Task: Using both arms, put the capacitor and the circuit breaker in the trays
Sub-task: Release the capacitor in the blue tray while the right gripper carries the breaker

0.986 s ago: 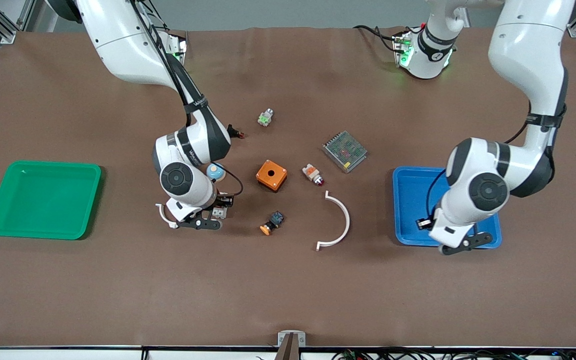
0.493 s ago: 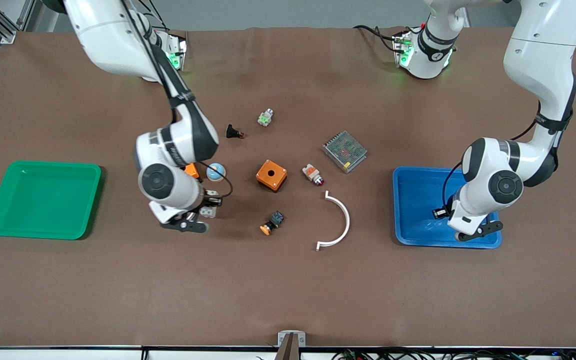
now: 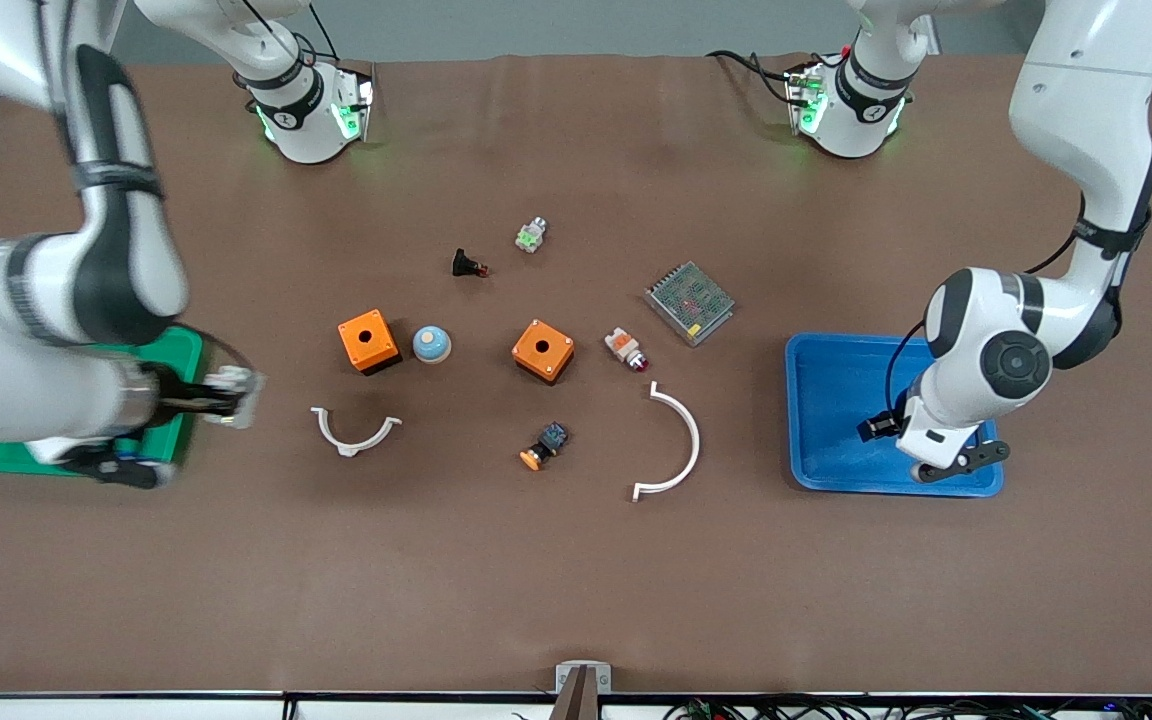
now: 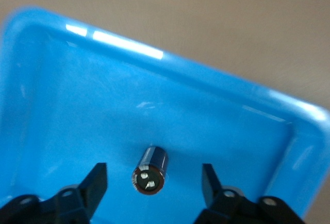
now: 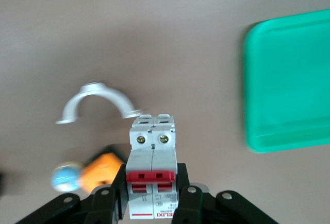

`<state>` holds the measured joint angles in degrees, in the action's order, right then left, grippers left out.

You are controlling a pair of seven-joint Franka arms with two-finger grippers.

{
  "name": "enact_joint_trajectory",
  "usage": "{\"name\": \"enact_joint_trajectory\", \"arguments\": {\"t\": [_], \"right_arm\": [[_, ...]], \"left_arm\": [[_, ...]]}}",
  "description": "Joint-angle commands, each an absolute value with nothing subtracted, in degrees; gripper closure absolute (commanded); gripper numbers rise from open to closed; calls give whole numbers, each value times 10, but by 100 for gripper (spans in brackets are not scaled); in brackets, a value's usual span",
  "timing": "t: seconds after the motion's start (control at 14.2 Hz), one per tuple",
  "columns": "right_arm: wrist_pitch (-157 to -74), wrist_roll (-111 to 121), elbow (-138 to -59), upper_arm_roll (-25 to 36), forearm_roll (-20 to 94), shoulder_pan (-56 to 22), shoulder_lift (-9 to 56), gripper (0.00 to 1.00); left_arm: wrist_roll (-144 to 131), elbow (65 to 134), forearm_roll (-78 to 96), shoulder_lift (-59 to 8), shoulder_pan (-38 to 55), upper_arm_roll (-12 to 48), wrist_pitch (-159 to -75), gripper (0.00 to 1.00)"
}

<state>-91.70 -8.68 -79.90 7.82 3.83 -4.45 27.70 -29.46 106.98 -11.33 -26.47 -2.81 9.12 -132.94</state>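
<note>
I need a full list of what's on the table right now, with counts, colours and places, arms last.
capacitor: 1, black, lying in the blue tray, between the open left fingers
breaker: 1, white-grey with red levers, held by the right pincer
blue tray: 1, left arm's end
green tray: 1, right arm's end
orange boxes: 2, mid-table
blue dome: 1, between the boxes
white clamps: 2, curved
lamp: 1, white-orange
button: 1, black
switch: 1, orange cap
green part: 1
mesh box: 1, grey
left pincer: open, over the blue tray
right pincer: shut, beside the green tray's edge
</note>
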Motion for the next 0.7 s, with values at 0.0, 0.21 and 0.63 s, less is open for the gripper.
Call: {"name": "enact_joint_trajectory", "arguments": {"t": [0.0, 0.21, 0.63], "right_arm": [[-912, -21, -788, 65, 15, 28, 294, 81], [-945, 57, -788, 64, -16, 84, 314, 81], [-1067, 149, -823, 64, -22, 155, 358, 81]], "left_arm": [[-294, 1064, -120, -161, -31, 95, -1265, 0], [-281, 1007, -120, -95, -26, 96, -1165, 0], [-167, 911, -66, -29, -30, 110, -995, 0]]}}
